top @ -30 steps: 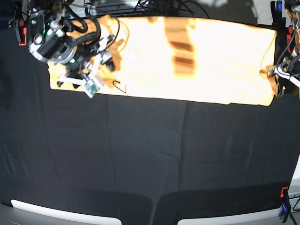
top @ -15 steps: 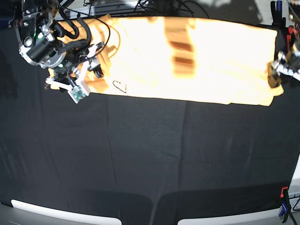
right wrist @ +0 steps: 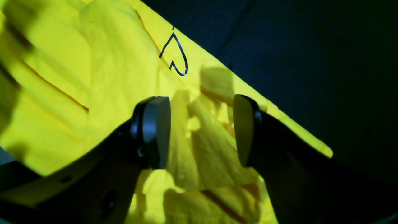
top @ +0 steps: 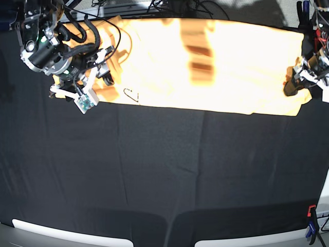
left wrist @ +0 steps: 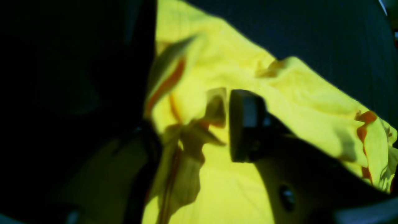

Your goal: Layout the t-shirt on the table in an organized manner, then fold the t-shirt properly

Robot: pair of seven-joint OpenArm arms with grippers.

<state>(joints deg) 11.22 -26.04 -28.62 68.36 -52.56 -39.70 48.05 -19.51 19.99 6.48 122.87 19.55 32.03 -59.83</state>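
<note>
Jaws apart — t-shirt (right wrist: 102, 77) beneath, between

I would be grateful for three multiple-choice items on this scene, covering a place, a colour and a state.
1. Where does the t-shirt lie on the table?
A. along the far edge
B. in the middle
C. at the near edge

2. What colour is the small heart outline drawn on the shirt?
A. red
B. black
C. white

3. How does the right tool stand?
A. shut on a sleeve
B. open above the cloth
C. out of view

Answers:
1 A, the base view shows the shirt spread across the top, black cloth below it.
2 B, the right wrist view shows a black line.
3 B, yellow fabric shows between the separated fingers.
</note>
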